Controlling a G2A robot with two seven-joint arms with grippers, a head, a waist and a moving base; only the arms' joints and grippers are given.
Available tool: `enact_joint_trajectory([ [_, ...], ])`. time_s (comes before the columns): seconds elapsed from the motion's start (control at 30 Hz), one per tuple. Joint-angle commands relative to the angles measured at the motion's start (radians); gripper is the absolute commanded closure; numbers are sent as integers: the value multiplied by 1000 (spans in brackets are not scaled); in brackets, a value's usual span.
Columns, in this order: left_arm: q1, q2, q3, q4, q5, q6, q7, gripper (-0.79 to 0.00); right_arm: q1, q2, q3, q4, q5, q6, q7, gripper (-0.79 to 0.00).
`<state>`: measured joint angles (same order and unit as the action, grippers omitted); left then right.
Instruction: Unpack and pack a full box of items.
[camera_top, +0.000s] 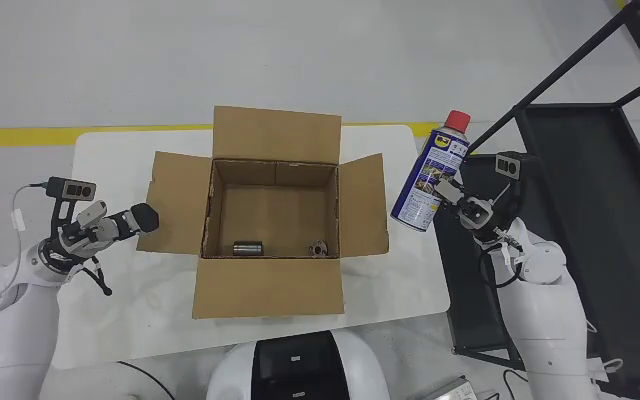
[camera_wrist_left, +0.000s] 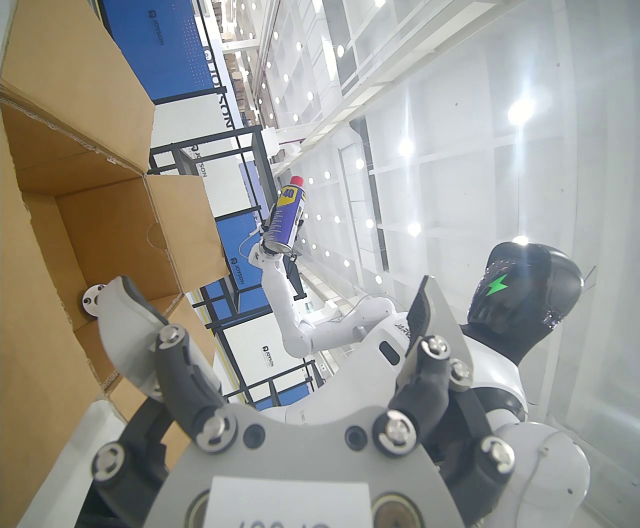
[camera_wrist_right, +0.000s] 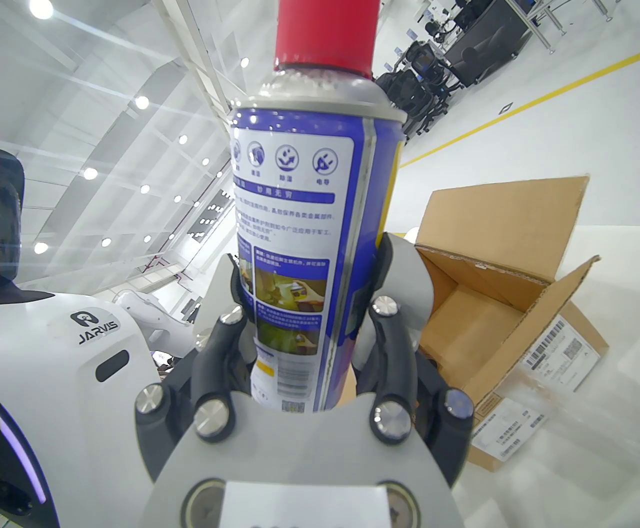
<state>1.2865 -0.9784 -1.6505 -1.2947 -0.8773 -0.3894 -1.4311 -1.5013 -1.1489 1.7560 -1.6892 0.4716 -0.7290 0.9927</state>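
Box on the table, can to its right.

**Cardboard, printed metal and plastic**

The box is plain brown corrugated cardboard, matt and a little fibrous, with raw fluted edges on its flaps. White paper labels are stuck to one outer side. Inside lie a small cylinder and a flanged part, both dull grey metal. The spray can has a glossy printed metal body, a bare silvery shoulder and a smooth red plastic cap. The fingers of the right gripper are smooth white plastic shells with matt black pads, set on a brushed grey metal plate with shiny screws. The counter is smooth matt white. The rack looks like matt black metal.
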Motion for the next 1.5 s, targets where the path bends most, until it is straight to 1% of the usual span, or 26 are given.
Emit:
enact_joint_trajectory([
  [0.0, 0, 0, 0, 0, 0, 0, 0, -785, 0, 0, 0, 0, 0, 0, 0, 0],
  [0.27, 0, 0, 0, 0, 0, 0, 0, -785, 0, 0, 0, 0, 0, 0, 0, 0],
  [0.33, 0, 0, 0, 0, 0, 0, 0, -785, -5, -1, -4, 7, -7, 4, -22, 0],
  [0.37, 0, 0, 0, 0, 0, 0, 0, -785, -8, 0, 1, 17, -33, -21, -29, 0],
  [0.43, 0, 0, 0, 0, 0, 0, 0, -785, -11, -3, 1, 63, -61, -88, -82, 0],
  [0.47, 0, 0, 0, 0, 0, 0, 0, -785, -10, -4, 4, 87, -109, -126, -104, 0],
  [0.53, 0, 0, 0, 0, 0, 0, 0, -785, -6, -13, -10, 142, -152, -193, -190, 0],
  [0.6, 0, 0, 0, 0, 0, 0, 0, -785, 8, -19, -16, 203, -227, -262, -258, 0],
  [0.63, 0, 0, 0, 0, 0, 0, 0, -785, 17, -24, -26, 239, -247, -283, -306, 0],
  [0.67, 0, 0, 0, 0, 0, 0, 0, -785, 28, -30, -38, 261, -255, -283, -351, 0],
  [0.73, 0, 0, 0, 0, 0, 0, 0, -785, 50, -36, -16, 293, -369, -283, -430, 0],
  [0.83, 0, 0, 0, 0, 0, 0, 0, -785, 72, -49, -1, 354, -589, -283, -577, 0],
  [0.9, 0, 0, 0, 0, 0, 0, 0, -785, 90, -52, 16, 409, -804, -283, -667, 0],
  [0.97, 0, 0, 0, 0, 0, 0, 0, -785, 106, -62, 8, 473, -933, -283, -800, 0],
  [1.07, 0, 0, 0, 0, 0, 0, 0, -785, 123, -71, 3, 540, -1127, -279, -966, 0],
  [1.27, 0, 0, 0, 0, 0, 0, 0, -785, 143, -79, -9, 655, -1421, -255, -1259, 0],
  [1.4, 0, 0, 0, 0, 0, 0, 0, -785, 137, -73, -17, 695, -1608, -230, -1417, 0],
  [1.47, 0, 0, 0, 0, 0, 0, 0, -785, 137, -73, -17, 695, -1608, -230, -1417, 0],
])
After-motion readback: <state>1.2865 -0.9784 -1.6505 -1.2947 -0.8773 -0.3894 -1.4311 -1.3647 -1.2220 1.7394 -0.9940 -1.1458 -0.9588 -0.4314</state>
